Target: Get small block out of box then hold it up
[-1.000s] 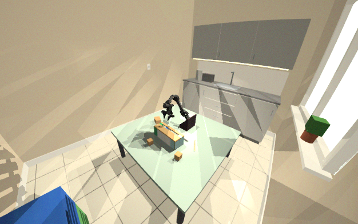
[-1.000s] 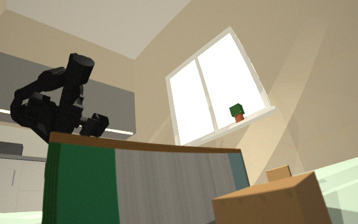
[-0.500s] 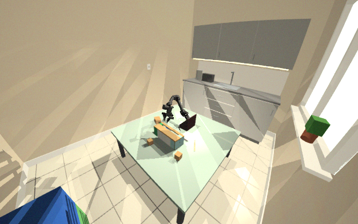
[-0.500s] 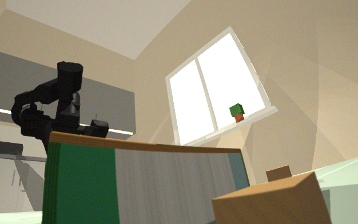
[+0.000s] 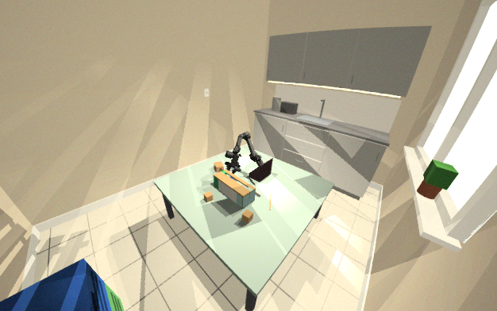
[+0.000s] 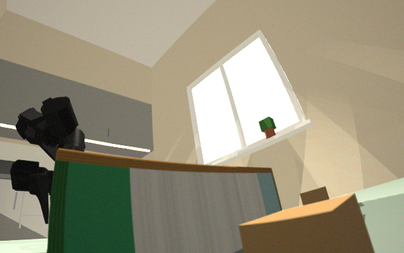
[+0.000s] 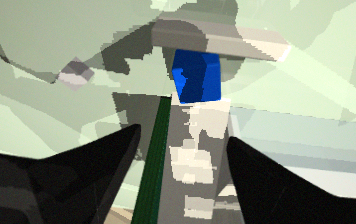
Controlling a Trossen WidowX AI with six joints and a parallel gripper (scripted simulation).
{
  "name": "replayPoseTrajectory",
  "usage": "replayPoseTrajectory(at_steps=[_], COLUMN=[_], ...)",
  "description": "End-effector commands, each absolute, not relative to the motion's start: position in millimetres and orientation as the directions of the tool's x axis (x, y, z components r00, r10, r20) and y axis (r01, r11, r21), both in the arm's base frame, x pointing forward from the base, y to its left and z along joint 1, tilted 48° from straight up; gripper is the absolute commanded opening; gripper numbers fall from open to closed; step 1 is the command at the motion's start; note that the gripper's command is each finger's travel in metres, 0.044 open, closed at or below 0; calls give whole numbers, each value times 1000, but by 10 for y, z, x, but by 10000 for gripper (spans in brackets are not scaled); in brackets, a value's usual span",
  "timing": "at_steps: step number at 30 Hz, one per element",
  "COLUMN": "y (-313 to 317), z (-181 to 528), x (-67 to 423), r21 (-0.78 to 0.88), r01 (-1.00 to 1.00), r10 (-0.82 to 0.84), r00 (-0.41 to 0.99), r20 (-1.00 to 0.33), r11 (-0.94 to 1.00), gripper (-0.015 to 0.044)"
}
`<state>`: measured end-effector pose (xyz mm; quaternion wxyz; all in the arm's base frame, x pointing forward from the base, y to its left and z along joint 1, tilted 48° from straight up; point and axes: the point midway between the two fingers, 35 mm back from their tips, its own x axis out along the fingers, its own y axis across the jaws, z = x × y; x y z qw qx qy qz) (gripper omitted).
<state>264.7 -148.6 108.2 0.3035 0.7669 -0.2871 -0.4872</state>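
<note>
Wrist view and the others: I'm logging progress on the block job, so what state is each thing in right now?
Gripper: open, holding nothing, down beside the box's green end.
Blue block: not gripped, ahead of the fingers; inside or outside the box, cannot tell.
Box: upright on the table.
Brown cubes: resting on the table, apart from the box.
</note>
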Motion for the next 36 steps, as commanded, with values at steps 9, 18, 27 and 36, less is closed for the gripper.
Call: replayPoseTrajectory(at_steps=[9,18,27,36], y=[-1624,-1727,-1829,-1890], z=[917,817,721,666], x=[2647,2641,2623,2607], r21=[744,744,746,748], r01=[-135,-135,-134,-134], r10=[-733,-733,-734,-735], r00=[357,357,358,358], r20=[-580,-579,-577,-575], r11=[-654,-654,-652,-650], gripper=[285,285,285,233])
